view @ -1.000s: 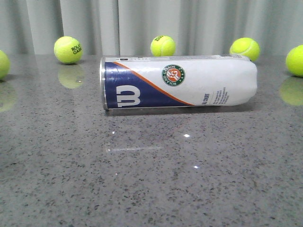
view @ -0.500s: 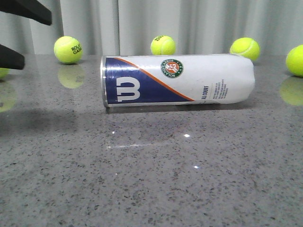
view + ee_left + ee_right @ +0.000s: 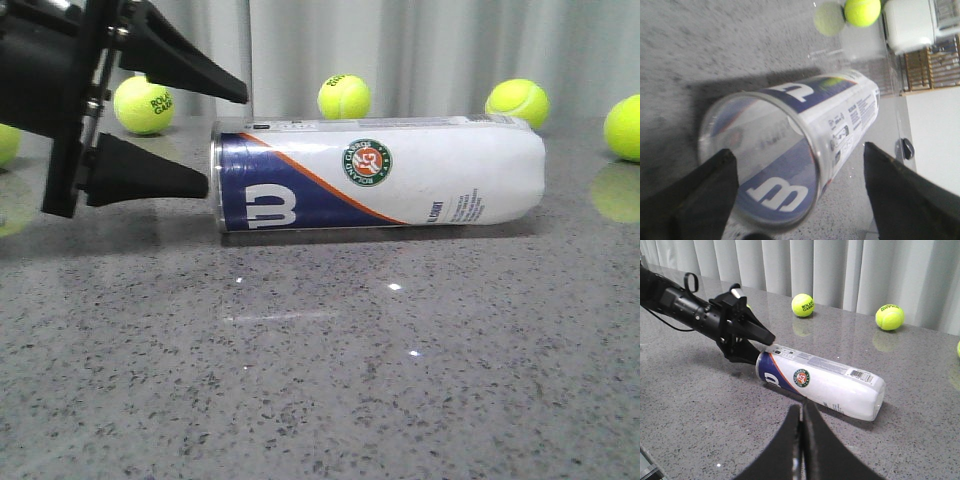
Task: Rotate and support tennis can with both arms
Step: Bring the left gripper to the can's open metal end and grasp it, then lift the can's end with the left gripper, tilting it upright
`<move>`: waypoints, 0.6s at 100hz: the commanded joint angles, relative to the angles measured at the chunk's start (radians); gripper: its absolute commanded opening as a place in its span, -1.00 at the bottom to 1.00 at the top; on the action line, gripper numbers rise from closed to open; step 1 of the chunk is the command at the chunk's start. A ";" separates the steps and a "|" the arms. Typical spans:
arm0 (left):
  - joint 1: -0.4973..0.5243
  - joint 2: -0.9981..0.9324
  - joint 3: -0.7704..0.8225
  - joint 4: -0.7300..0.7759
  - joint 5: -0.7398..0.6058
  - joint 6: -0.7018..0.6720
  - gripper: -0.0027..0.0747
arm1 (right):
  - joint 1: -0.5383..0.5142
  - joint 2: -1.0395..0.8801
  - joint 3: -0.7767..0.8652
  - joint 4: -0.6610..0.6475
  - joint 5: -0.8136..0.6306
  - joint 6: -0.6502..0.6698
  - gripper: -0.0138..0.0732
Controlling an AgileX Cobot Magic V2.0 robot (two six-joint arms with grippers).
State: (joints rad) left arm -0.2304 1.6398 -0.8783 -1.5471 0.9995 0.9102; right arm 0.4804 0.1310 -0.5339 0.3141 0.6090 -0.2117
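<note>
We see bright, soft light; the shiny speckled grey stone table (image 3: 320, 380) shows small white glare spots. Our left wrist view looks blurry.

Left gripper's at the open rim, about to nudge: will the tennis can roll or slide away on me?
Probably rolls: the tennis can lies on its side on the glossy stone table, with nothing bracing it. It looks see-through and empty in the left wrist view, so likely light and easily shoved. The left gripper is open at its metal rim; the thin wall may flex.

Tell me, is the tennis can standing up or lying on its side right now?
Lying on its side. The tennis can rests lengthwise on the table, metal rim facing the open left gripper.
</note>
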 commanded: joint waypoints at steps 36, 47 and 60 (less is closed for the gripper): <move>-0.083 0.018 -0.078 -0.150 0.161 0.060 -0.95 | -0.001 0.014 -0.021 0.006 -0.072 -0.010 -0.82; -0.083 0.018 -0.078 -0.190 0.230 0.107 -0.98 | -0.001 0.014 -0.021 0.006 -0.072 -0.010 -0.82; -0.083 0.010 -0.078 -0.233 0.280 0.142 -0.98 | -0.001 0.014 -0.021 0.006 -0.072 -0.010 -0.82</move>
State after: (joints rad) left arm -0.3061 1.6906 -0.9315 -1.6903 1.1522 1.0259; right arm 0.4804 0.1310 -0.5339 0.3141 0.6090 -0.2117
